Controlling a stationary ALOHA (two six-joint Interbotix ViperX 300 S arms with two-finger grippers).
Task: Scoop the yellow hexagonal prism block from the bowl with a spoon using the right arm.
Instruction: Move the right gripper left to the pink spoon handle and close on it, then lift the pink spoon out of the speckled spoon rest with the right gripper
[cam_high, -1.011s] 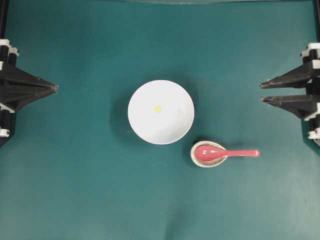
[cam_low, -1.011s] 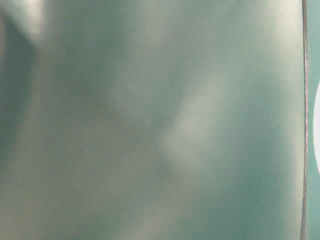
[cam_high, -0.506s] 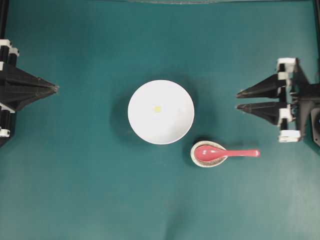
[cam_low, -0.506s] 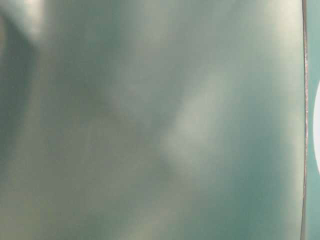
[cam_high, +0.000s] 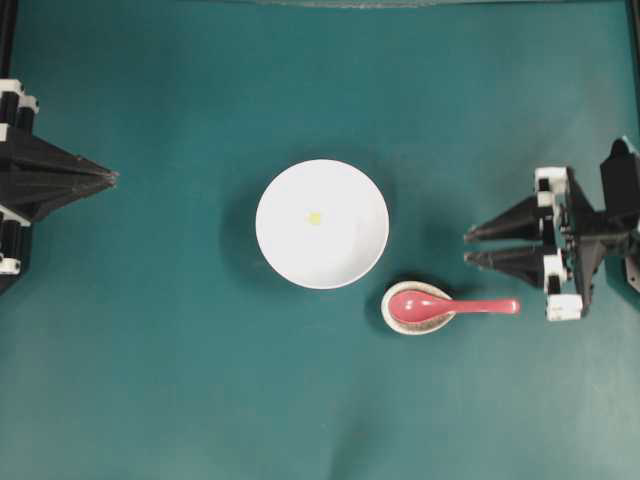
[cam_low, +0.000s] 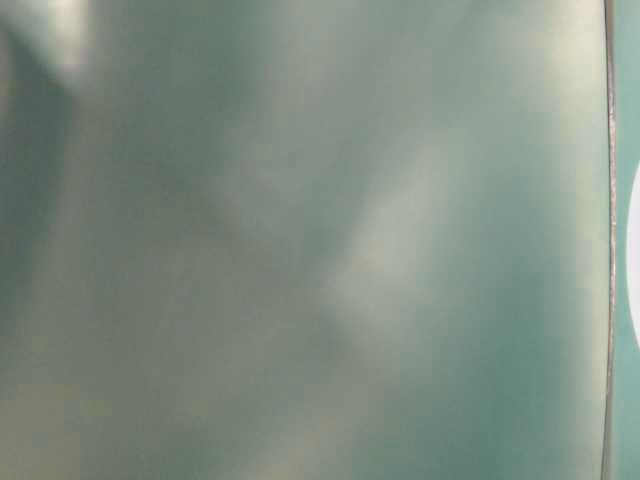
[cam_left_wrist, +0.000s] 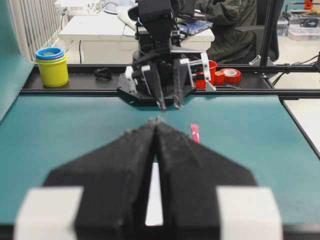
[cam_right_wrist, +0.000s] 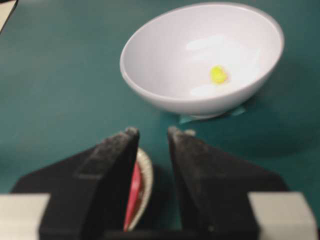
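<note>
One bowl (cam_high: 322, 224), one spoon (cam_high: 452, 306), one block (cam_high: 314, 218)

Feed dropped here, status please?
Right end effector open, empty, above the spoon handle. Left end effector shut, idle. Block in bowl. Nothing blocking.

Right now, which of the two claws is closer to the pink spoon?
The right gripper, open just beyond the spoon handle's end. The left gripper sits shut at the far table edge, past the bowl.

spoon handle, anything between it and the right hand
Nothing visible. The spoon lies with its scoop in the small dish and its handle pointing toward the open right hand, with only bare mat between them.
</note>
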